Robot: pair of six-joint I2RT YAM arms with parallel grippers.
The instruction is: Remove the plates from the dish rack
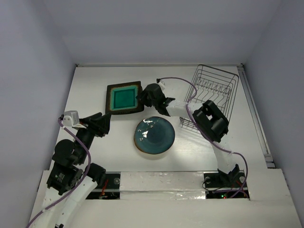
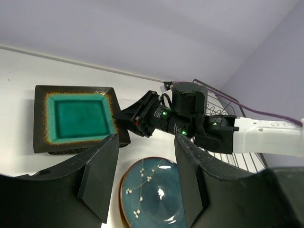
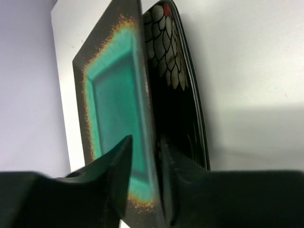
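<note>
Robot lab cell; plain white walls (image 1: pixel 142 28); taped white table (image 1: pixel 90 90).

On the bench (image 1: pixel 90 85), a square plate (image 1: pixel 124 97) lies stacked on a second square plate (image 3: pixel 178 95), back left. A round plate (image 1: pixel 154 135) lies in front, slightly right. The rack (image 1: pixel 213 90) stands back right. The right claw (image 1: pixel 141 99) straddles the stack's right edge.

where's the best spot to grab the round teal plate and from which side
Likely pinch the round teal plate at its left rim, coming low from the left, where the open left gripper sits. It lies flat, face up, so only the thin rim fits between fingers; the right gripper is at the square teal plate.
</note>
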